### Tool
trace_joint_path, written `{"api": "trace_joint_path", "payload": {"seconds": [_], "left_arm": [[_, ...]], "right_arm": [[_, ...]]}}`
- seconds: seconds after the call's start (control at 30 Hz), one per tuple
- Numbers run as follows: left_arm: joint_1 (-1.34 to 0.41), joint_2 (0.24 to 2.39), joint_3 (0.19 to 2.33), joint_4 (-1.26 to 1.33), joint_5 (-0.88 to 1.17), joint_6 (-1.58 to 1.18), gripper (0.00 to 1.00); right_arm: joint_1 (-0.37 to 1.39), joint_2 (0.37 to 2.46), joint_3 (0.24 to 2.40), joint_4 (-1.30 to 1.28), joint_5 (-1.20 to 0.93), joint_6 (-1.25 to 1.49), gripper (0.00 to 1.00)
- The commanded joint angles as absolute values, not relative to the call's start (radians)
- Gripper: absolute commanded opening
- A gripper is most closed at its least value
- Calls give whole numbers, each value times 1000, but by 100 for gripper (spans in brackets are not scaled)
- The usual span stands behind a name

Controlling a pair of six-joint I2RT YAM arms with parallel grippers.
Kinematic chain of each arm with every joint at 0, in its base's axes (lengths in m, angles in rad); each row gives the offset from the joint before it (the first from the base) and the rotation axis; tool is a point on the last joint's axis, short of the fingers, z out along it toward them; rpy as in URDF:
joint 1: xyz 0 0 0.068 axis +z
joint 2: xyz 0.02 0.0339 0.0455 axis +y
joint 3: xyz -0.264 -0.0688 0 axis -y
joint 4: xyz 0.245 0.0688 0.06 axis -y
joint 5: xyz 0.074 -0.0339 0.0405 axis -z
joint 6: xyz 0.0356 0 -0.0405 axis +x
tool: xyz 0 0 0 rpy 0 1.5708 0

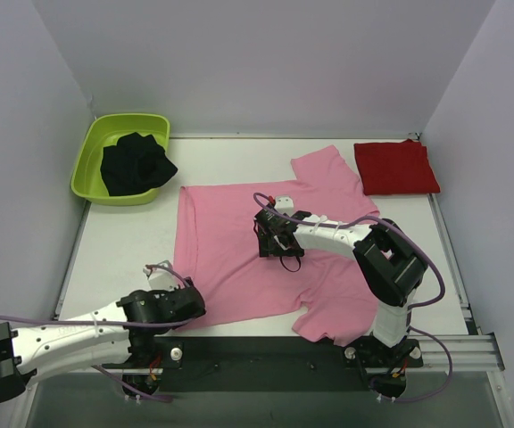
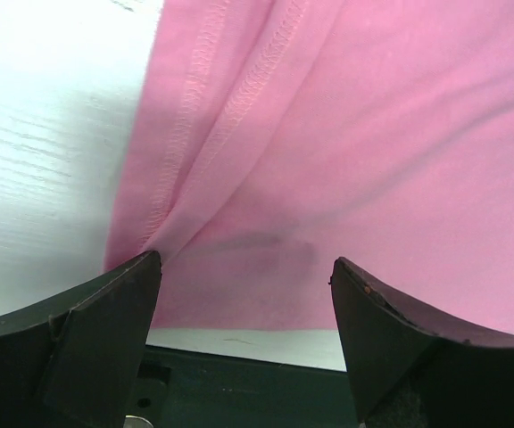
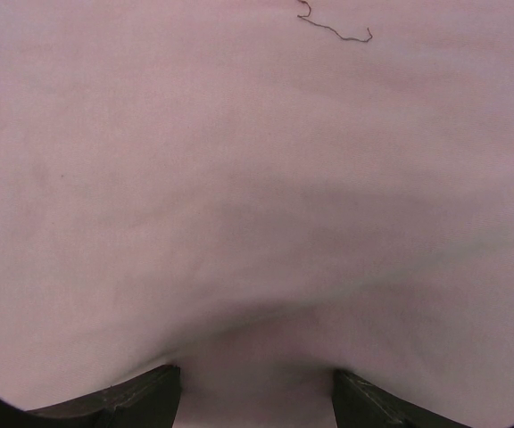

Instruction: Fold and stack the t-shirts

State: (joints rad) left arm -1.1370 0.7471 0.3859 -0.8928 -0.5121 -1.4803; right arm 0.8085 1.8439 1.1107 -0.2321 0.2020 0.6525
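The light pink t-shirt (image 1: 230, 259) lies spread flat across the middle of the table. The deep red t-shirt (image 1: 395, 167) lies folded at the back right. My left gripper (image 1: 188, 301) is open, low over the pink shirt's near left hem corner; in the left wrist view (image 2: 246, 294) the stitched hem (image 2: 194, 116) and pink cloth lie between its fingers (image 2: 87, 348). My right gripper (image 1: 275, 242) is open, pointing down at the middle of the pink shirt; in the right wrist view (image 3: 255, 392) pink cloth (image 3: 257, 178) fills the frame and bulges between the fingertips (image 3: 123, 401).
A lime green tub (image 1: 92, 147) holding a black cloth (image 1: 135, 163) stands at the back left. A dark rail (image 1: 266, 352) runs along the table's near edge just below the shirt's hem. White walls close in the table on three sides.
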Motion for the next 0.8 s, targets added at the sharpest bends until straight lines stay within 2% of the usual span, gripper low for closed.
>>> {"api": "trace_joint_path", "payload": {"seconds": [0.0, 0.23, 0.37, 0.43, 0.57, 0.77], "left_arm": [[-1132, 642, 361, -1058, -586, -1640, 87], [-1132, 525, 405, -1181, -689, -1775, 87], [-1132, 473, 524, -1348, -813, -1806, 87], [-1132, 474, 584, -1326, -853, -1751, 86], [-1131, 589, 659, -1160, -850, -1564, 84], [-1129, 892, 715, -886, -766, -1350, 84]], "right_arm": [[819, 1948, 1034, -298, 124, 661, 67], [819, 1948, 1029, -296, 121, 660, 67], [821, 1954, 1032, -298, 120, 658, 67], [819, 1957, 1037, -296, 117, 658, 67], [821, 1959, 1040, -296, 118, 658, 67], [821, 1960, 1039, -296, 120, 657, 67]]}}
